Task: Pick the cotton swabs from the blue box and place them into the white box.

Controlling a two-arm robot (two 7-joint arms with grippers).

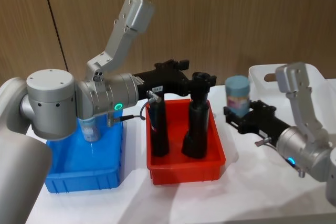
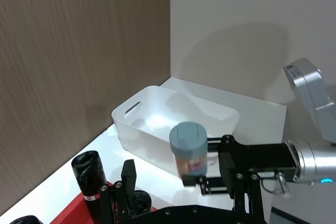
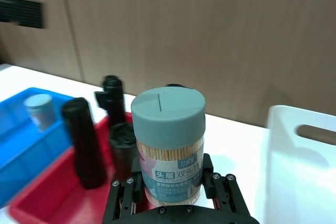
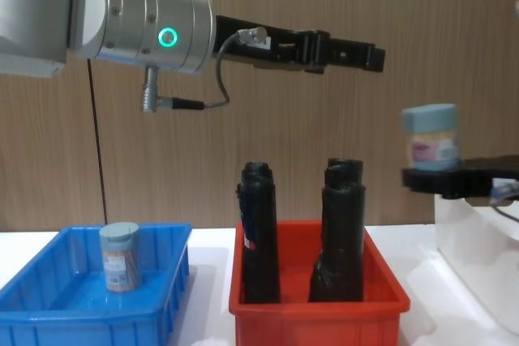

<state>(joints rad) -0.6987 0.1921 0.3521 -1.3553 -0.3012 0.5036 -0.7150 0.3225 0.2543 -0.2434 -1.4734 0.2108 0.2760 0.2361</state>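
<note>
Cotton swabs [image 3: 168, 129] upright, clamped in right end effector [image 3: 171, 188]

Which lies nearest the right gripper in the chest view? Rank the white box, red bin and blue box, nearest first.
1. White box, just below the right gripper and its held cotton swab jar, on the robot's right.
2. Red bin, in the middle.
3. Blue box, far off on the robot's left.
</note>
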